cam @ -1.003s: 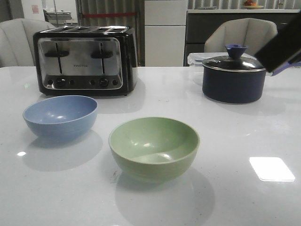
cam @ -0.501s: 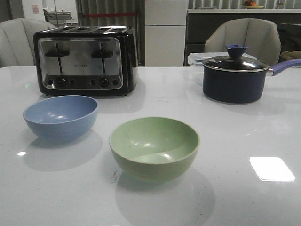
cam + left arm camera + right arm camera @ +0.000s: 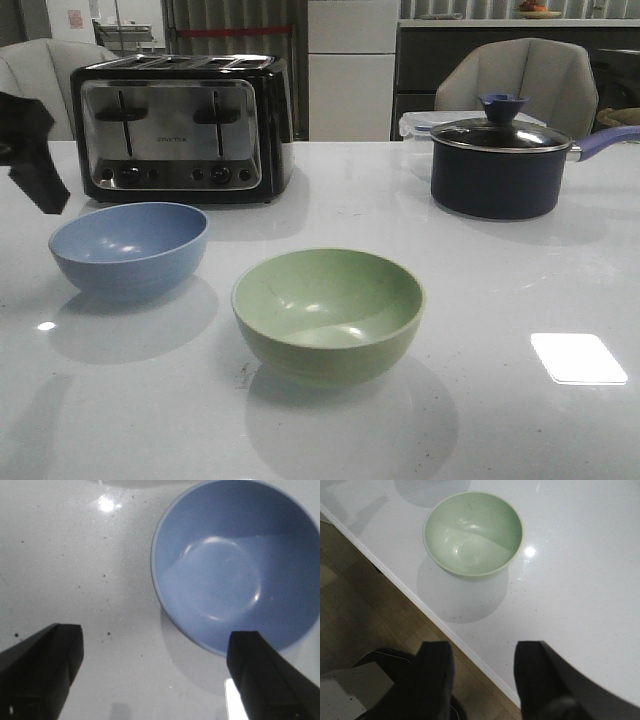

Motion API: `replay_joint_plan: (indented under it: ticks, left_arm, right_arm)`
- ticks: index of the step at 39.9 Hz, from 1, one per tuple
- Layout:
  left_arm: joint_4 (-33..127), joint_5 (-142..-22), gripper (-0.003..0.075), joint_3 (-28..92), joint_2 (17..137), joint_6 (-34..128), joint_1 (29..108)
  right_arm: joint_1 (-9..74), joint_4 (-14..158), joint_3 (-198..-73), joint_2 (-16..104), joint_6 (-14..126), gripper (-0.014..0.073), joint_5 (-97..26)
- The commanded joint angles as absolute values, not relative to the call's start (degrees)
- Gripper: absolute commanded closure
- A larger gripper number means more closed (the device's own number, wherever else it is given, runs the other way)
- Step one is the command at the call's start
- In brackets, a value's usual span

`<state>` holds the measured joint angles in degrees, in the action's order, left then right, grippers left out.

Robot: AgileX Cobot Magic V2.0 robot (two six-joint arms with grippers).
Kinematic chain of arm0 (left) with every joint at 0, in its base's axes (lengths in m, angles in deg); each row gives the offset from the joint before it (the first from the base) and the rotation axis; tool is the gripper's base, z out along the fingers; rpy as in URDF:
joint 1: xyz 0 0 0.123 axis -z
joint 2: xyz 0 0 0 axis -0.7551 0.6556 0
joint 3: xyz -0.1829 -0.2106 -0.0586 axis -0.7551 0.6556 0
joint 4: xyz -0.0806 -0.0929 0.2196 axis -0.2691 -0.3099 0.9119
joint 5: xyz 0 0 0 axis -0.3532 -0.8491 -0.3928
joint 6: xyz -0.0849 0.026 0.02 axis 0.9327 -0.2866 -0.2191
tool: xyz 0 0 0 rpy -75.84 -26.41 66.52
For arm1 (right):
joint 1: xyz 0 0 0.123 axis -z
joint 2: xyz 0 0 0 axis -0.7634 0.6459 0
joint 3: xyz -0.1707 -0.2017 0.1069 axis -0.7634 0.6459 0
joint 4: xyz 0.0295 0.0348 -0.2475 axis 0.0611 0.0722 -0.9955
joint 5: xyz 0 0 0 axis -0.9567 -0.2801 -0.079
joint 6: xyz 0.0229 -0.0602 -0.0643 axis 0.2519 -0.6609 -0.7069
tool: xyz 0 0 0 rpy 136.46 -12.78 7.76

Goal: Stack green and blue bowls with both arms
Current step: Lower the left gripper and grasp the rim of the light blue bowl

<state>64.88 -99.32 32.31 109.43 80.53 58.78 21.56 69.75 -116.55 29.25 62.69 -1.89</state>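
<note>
The dusty blue bowl [image 3: 128, 245] stands upright on the white table at the left. The pale green bowl [image 3: 328, 312] stands upright to its right and nearer the front, apart from it. Both are empty. My left gripper [image 3: 32, 150] shows at the far left edge, raised beside the blue bowl. In the left wrist view it [image 3: 155, 675] is open and empty over bare table, with the blue bowl [image 3: 235, 565] just ahead. My right gripper [image 3: 485, 672] is open and empty above the table's front edge, with the green bowl [image 3: 472, 532] ahead. It is out of the front view.
A black and chrome toaster [image 3: 180, 125] stands behind the blue bowl. A dark navy lidded saucepan [image 3: 497, 165] with a blue handle stands at the back right, a clear container [image 3: 418, 125] behind it. The table's edge [image 3: 420, 607] and the wooden floor [image 3: 370, 605] show under my right gripper.
My right arm, at the upper right one second ago, has left the front view. My left gripper has come into view at the left edge. The bowls have not moved.
</note>
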Motion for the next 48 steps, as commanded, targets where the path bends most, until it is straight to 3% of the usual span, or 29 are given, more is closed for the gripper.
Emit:
replay_joint_plan:
  ticks: [1,12,32,40,48]
  left_arm:
    - [64.1,-95.7,0.0085,27.4,113.0,80.5,59.1]
    - [64.1,-95.1,0.0099,21.0,123.5,80.5,59.1]
    - [64.1,-94.3,0.0536,19.7,124.8,80.5,59.1]
    - [64.1,-95.1,0.0629,19.7,124.4,80.5,59.1]
    - [63.9,-97.2,0.0627,19.7,119.5,80.5,59.5]
  right_arm:
    - [21.6,70.0,-118.0,29.0,62.0,0.0181,-4.7]
    - [21.6,70.0,-118.0,29.0,62.0,0.0181,-4.7]
    - [21.6,70.0,-118.0,29.0,62.0,0.0181,-4.7]
    - [21.6,70.0,-118.0,29.0,62.0,0.0181,-4.7]
    - [21.6,70.0,-118.0,29.0,62.0,0.0181,-4.7]
